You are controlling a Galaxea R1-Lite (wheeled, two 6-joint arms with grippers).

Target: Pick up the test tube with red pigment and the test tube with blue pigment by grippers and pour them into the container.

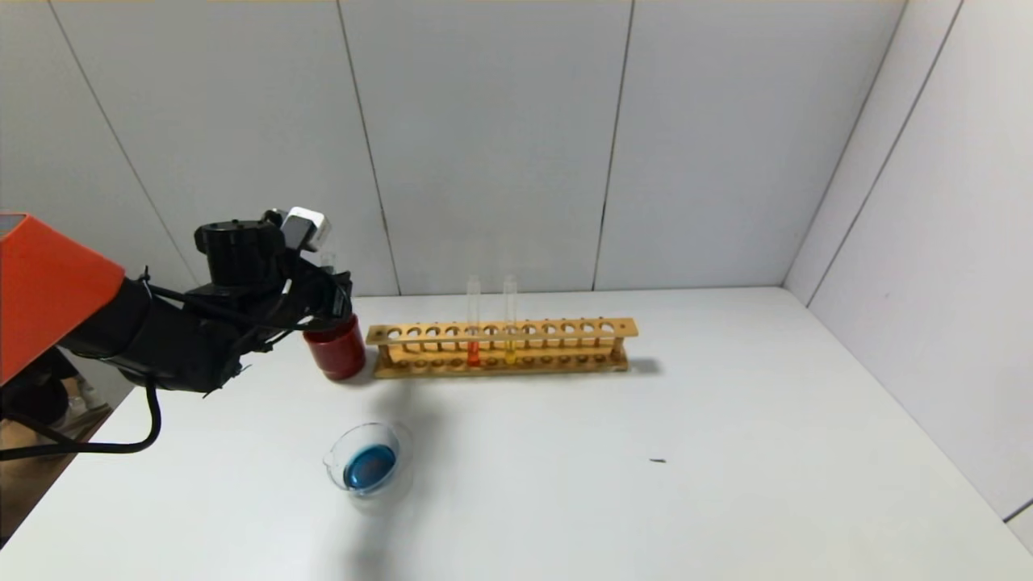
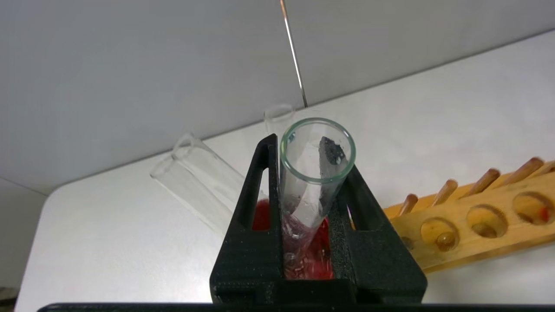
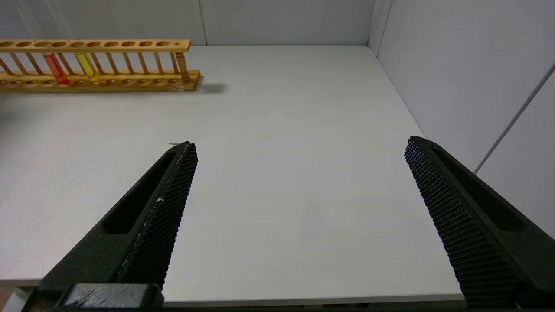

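My left gripper (image 1: 332, 300) is at the back left of the table, over the dark red cup (image 1: 336, 349). In the left wrist view it (image 2: 310, 173) is shut on a clear test tube (image 2: 303, 195) that looks empty; the tube's lower end points down into the red cup (image 2: 323, 255). A tube with orange-red liquid (image 1: 473, 353) stands in the wooden rack (image 1: 565, 330). No tube with teal liquid is in view. The glass container (image 1: 381, 432) stands nearer the front and holds blue liquid. My right gripper (image 3: 302, 145) is open and empty over bare table.
A yellow-liquid tube (image 1: 510, 349) stands beside the orange-red one in the rack. Three more empty glass tubes (image 2: 197, 175) lean in the red cup. A small dark speck (image 1: 658, 461) lies on the white table (image 1: 726, 452). Grey walls close the back and right.
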